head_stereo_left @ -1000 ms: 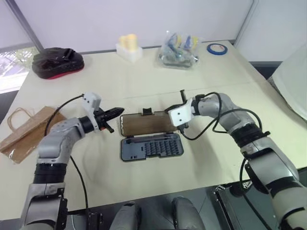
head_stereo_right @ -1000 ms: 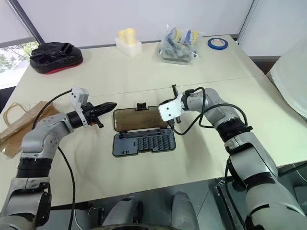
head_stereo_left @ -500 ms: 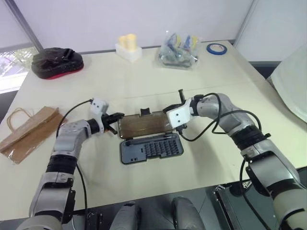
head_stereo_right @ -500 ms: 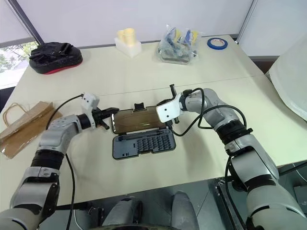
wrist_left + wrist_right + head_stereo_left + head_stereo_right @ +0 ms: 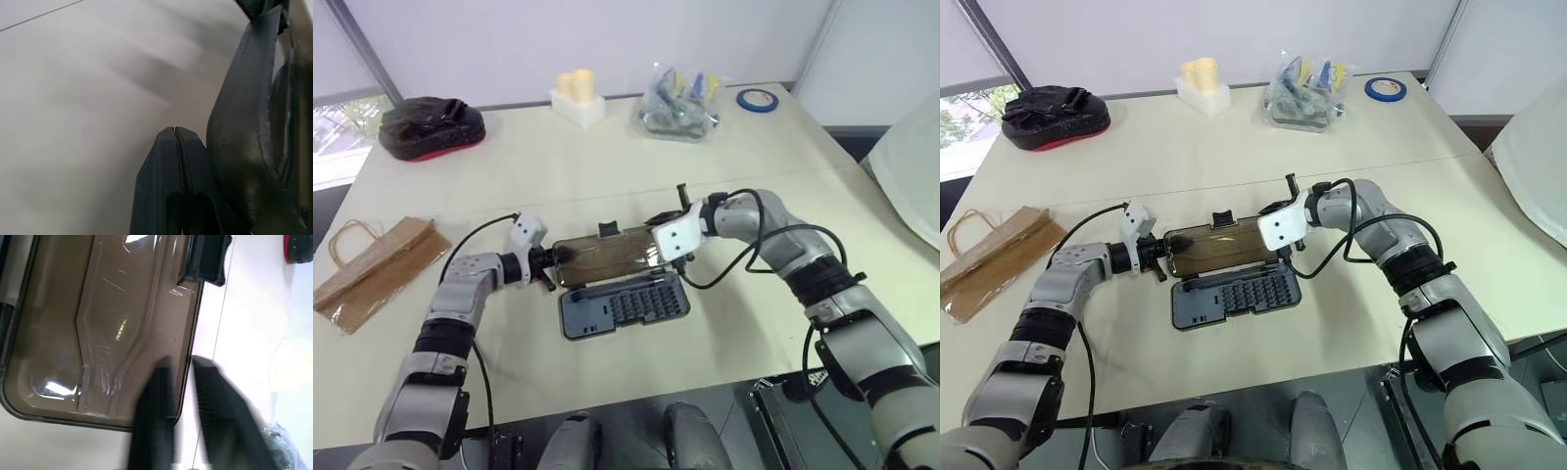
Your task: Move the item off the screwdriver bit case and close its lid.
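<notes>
Smoky brown translucent plastic forms the lid point(image 5: 1219, 248) of the screwdriver bit case, which lies open near the middle of the cream counter point(image 5: 1234, 147); the lid is raised off the counter, tilted, with its small black latch point(image 5: 1225, 218) on the far edge. No brand or writing is legible on any object. The grey tray point(image 5: 1234, 296) of the case holds rows of small bits and one long dark driver handle along its far side. The left pincer point(image 5: 1167, 257) is clenched shut, its tips at the lid's left end. The right pincer point(image 5: 178, 396) stands slightly parted astride the lid's far edge, near its right end; whether it clamps the lid cannot be determined. The kraft paper bag point(image 5: 994, 260) lies flat at the counter's left edge, well apart from the case. Along the far side sit a black-and-red pouch point(image 5: 1056, 117), a white holder with yellow pieces point(image 5: 1203, 86), a clear bag of mixed parts point(image 5: 1304, 94) and a blue tape roll point(image 5: 1385, 89). White walls stand behind the counter.
</notes>
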### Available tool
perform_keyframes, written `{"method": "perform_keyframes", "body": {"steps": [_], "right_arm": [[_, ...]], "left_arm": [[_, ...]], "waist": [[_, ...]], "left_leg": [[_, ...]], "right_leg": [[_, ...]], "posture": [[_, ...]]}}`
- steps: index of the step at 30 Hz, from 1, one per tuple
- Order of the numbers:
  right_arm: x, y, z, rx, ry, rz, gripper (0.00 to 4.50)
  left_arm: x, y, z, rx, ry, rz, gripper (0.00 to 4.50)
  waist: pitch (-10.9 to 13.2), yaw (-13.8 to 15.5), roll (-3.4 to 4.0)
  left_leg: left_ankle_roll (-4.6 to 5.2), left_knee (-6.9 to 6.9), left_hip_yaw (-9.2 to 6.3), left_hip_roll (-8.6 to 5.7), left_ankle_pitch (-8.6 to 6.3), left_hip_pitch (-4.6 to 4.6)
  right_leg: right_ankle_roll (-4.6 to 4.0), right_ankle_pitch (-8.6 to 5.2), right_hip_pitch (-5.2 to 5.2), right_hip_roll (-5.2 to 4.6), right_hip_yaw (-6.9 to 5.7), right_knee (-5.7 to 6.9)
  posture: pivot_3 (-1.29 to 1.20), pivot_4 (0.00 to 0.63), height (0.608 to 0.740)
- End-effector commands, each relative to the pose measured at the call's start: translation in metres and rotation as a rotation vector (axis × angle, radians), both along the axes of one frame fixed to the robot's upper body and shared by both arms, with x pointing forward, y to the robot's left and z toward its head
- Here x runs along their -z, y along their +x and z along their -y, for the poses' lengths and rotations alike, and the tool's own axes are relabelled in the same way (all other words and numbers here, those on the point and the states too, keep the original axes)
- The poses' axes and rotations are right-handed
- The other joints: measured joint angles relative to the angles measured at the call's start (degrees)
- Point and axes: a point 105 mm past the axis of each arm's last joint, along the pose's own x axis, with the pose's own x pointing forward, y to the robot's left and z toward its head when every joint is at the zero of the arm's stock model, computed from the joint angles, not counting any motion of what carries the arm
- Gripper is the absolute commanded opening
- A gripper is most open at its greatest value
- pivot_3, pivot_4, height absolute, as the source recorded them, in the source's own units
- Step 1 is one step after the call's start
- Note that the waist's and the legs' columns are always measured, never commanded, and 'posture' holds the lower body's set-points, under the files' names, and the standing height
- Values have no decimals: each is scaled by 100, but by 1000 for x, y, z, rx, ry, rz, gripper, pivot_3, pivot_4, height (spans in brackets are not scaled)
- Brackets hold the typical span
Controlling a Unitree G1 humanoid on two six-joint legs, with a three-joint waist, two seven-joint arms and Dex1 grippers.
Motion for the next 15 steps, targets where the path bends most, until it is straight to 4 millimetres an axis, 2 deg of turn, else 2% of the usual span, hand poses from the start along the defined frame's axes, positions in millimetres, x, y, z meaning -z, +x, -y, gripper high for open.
{"method": "perform_keyframes", "body": {"steps": [1, 4, 10, 15], "right_arm": [[-24, -4, 2, 15, 50, 17, 2480], [-38, -13, 4, 22, 71, -7, 2480], [-94, -33, 25, 131, 227, -72, 2480], [-107, -37, 50, 246, 270, -52, 2480]], "left_arm": [[-16, 0, 3, 16, -46, 46, 0], [-18, 0, 4, 20, -49, 49, 0], [-25, 0, 7, 44, -62, 69, 0], [-40, -7, 11, 91, -90, 88, 0]], "waist": [[0, 0, 0], [0, 9, 0], [0, 16, -1], [1, 43, -2]], "left_leg": [[0, 0, -1, 0, 0, 0], [0, 3, -2, 0, 0, -4], [1, 4, -5, 0, 0, -5], [2, 5, -3, 0, -1, -5]], "right_leg": [[0, 0, 0, 0, 0, 0], [0, 0, 0, 0, -1, 0], [0, 0, 0, 0, -2, 0], [0, 0, 1, -1, -2, 0]], "posture": [[0, 150, 740], [0, 150, 740], [0, 150, 740], [0, 150, 740]]}}
